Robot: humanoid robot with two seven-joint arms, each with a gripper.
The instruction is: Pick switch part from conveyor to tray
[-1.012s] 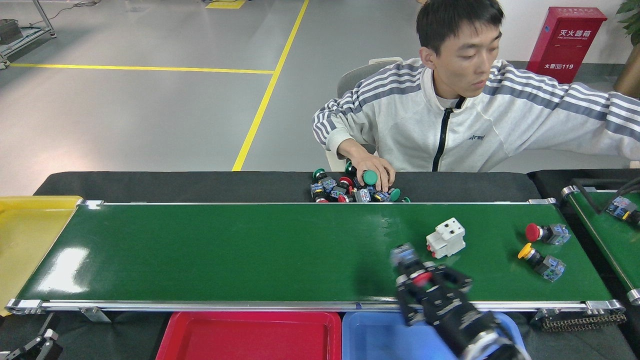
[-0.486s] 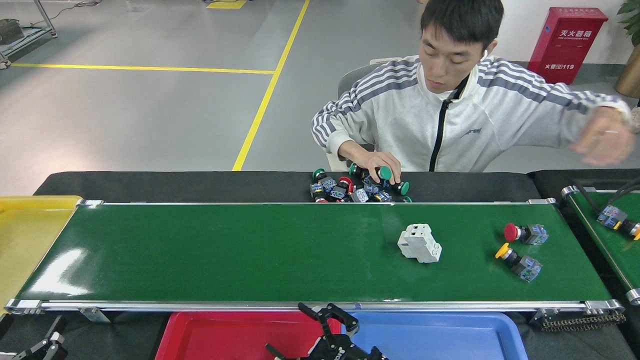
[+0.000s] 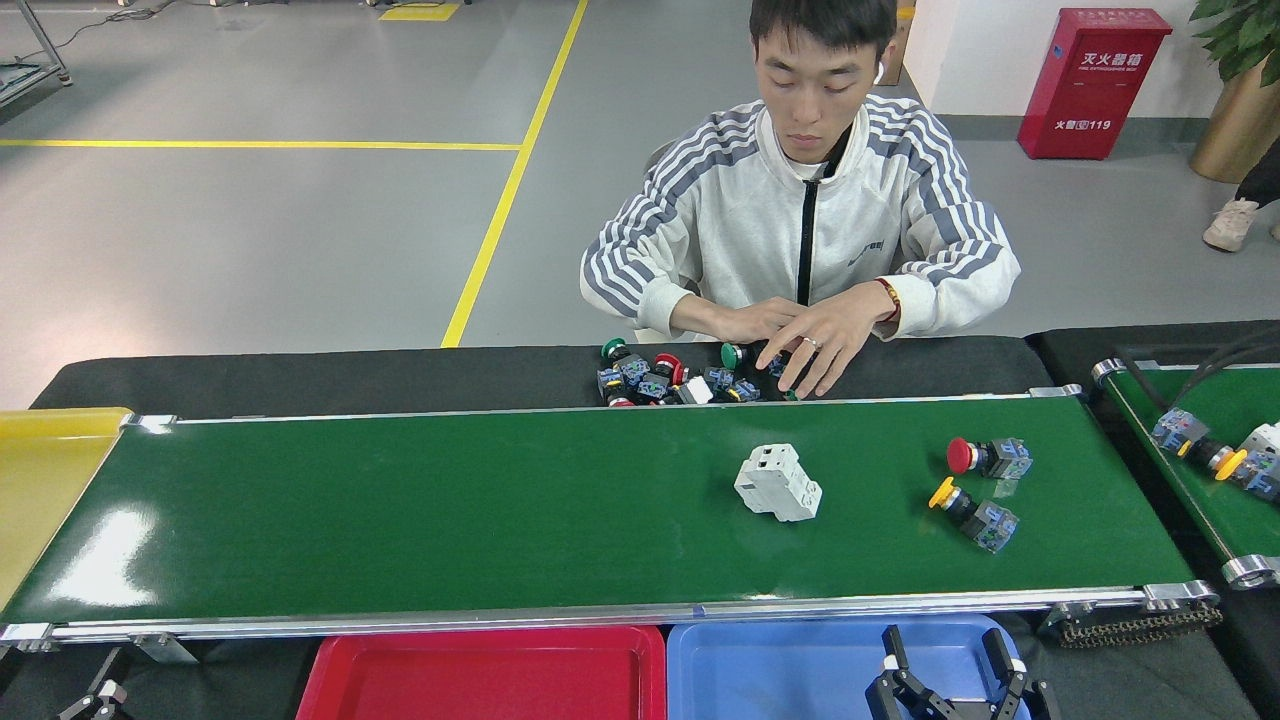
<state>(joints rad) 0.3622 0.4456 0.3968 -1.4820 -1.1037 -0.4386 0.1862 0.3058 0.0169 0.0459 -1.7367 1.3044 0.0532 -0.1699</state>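
Note:
The conveyor [image 3: 400, 520] is a wide green belt across the middle of the head view. On its right half lie a white breaker-like switch part [image 3: 778, 482], a red-capped push-button switch [image 3: 985, 457] and a yellow-capped one [image 3: 972, 515]. The red tray [image 3: 490, 645] sits below the belt's front rail, and the part of it in view is bare. My right gripper [image 3: 940, 642] hangs over the blue tray, open and holding nothing. Only a small dark piece of my left gripper [image 3: 95, 695] shows at the bottom left corner.
A blue tray [image 3: 780, 660] adjoins the red one on the right. A yellow tray [image 3: 40, 480] stands at the belt's left end. A person sits behind the belt with both hands at a pile of switches [image 3: 670, 378]. A smaller green belt [image 3: 1195, 420] carries more switches at right.
My right gripper left the belt holding a red-capped switch, passed over the trays' shared edge, and now stands open and empty over the blue tray. The parts on the belt moved left.

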